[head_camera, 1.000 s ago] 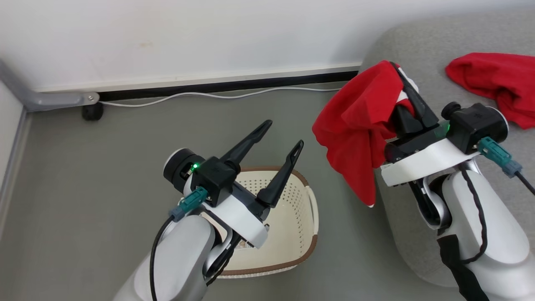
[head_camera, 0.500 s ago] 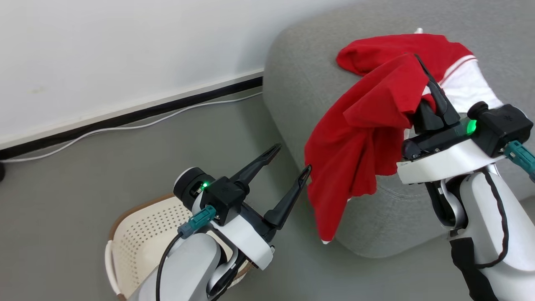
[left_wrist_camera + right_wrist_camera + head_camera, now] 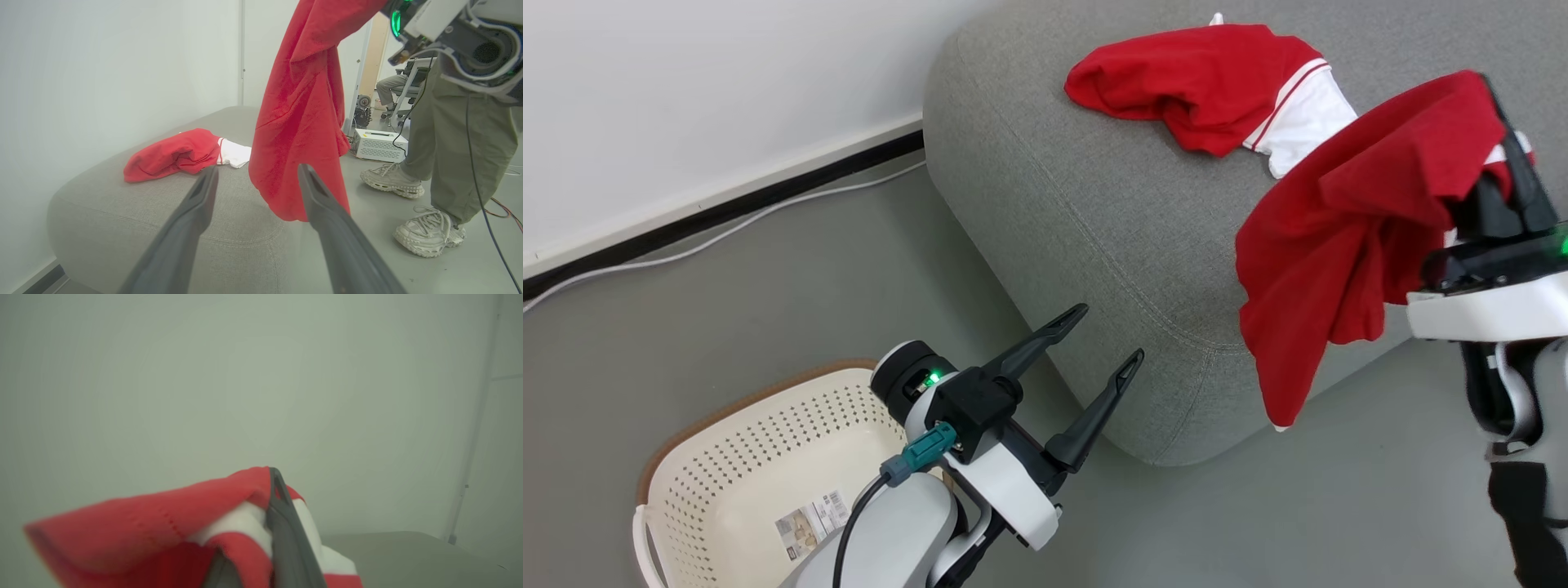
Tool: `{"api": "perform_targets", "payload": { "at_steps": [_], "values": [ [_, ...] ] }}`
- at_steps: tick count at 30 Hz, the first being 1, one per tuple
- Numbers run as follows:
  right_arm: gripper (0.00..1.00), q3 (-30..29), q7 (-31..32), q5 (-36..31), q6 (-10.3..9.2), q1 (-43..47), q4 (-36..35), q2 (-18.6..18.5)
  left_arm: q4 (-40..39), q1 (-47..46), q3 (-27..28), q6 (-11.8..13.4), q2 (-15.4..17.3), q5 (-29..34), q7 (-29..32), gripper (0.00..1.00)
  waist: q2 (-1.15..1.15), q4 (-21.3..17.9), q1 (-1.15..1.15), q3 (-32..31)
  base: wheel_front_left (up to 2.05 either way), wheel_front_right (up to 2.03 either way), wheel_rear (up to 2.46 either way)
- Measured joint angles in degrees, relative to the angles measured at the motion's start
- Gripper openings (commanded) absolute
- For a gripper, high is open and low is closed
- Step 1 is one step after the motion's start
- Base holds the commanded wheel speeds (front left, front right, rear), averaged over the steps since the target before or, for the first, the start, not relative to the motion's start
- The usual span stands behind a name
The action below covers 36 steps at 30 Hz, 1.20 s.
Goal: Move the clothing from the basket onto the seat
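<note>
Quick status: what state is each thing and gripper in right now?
left gripper: jaws open, empty.
right gripper: shut on held garment.
held garment: hanging free, not laid down.
other garment: crumpled on the sofa.
basket: upright on floor, no clothing visible inside.
sofa: one garment on it.

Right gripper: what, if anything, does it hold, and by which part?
The right gripper is shut on a red garment, pinching a bunched fold near its white trim.

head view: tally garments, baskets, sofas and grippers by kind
garments: 2, lying garment and held garment
basket: 1
sofa: 1
grippers: 2, left gripper and right gripper
total: 6
</note>
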Motion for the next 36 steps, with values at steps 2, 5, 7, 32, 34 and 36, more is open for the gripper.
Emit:
{"api": "perform_targets", "payload": {
  "at_steps": [2,5,7,32,34,36],
  "values": [
    [0.0,-3.2,0.0,-0.4,0.0,-0.7,-0.5,-0.7,-0.2,0.0,-0.2,0.0,1.1,-0.2,0.0,1.0,0.0,-0.2,0.0,1.7,0.0,0.0,0.0],
    [0.0,-6.0,0.0,-0.8,0.0,-3.0,0.0,-1.9,-0.7,0.0,-0.6,0.0,2.1,-0.4,0.0,1.0,0.0,-0.3,0.0,3.8,0.0,0.0,0.0],
    [0.0,-7.6,0.0,-1.3,0.0,-5.3,0.7,-2.4,-0.9,-0.1,-0.8,0.0,2.8,-0.4,0.0,1.0,0.0,-0.4,0.0,5.4,0.0,0.0,0.0],
    [0.0,-30.4,0.6,-17.5,0.02,-39.9,19.8,-12.9,-4.7,-8.3,-9.0,0.0,14.9,-1.9,1.1,1.0,0.0,6.1,0.0,28.5,0.0,0.0,0.0],
    [0.0,-32.9,0.6,-19.4,0.02,-42.9,20.7,-13.8,-4.7,-8.3,-9.1,0.0,15.5,-1.9,1.1,1.0,0.0,7.1,0.0,29.9,0.0,0.0,0.0],
    [0.0,-34.2,1.0,-20.4,0.03,-44.1,20.9,-14.2,-4.6,-8.3,-9.3,0.0,15.8,-1.9,1.1,1.0,0.0,7.5,0.0,30.6,0.0,0.0,0.0]
  ]
}}
